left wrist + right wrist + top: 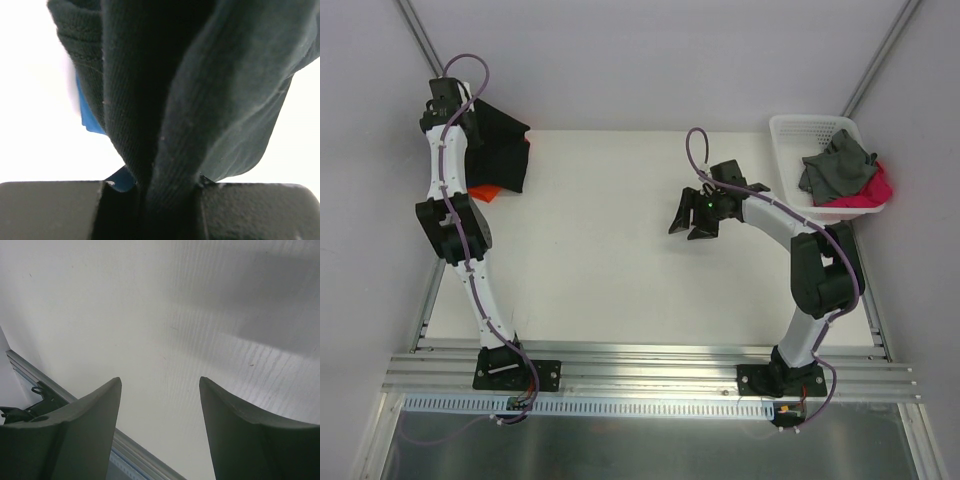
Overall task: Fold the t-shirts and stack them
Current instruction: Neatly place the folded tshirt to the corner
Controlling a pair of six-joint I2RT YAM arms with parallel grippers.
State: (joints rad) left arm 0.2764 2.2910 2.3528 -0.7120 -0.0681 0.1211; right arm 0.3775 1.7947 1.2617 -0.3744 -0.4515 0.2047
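The left gripper (152, 197) is closed on a bunched fold of the black t-shirt (502, 148), up at the far-left corner of the table (610, 260). An orange t-shirt (486, 192) pokes out just beneath it. A sliver of blue cloth, probably the blue t-shirt (89, 117), shows behind the black fabric in the wrist view, though too little of it is visible to be sure.

The main risk is at this corner. The stack lies right at the table's left edge, so a pull outward could tip cloth over the side. A lift could also drag the orange or blue layer along if they cling. The pinch holds thick gathered cloth, which may slip loose under tension.

Rightward, the middle of the table is bare and offers wide room for spreading. The right gripper (692, 222) hovers there with its fingers spread wide, holding nothing, well apart from the shirts. At the far right, the white basket (782, 150) holds a grey garment (835, 165) and a pink one (875, 190), near the table's right edge.
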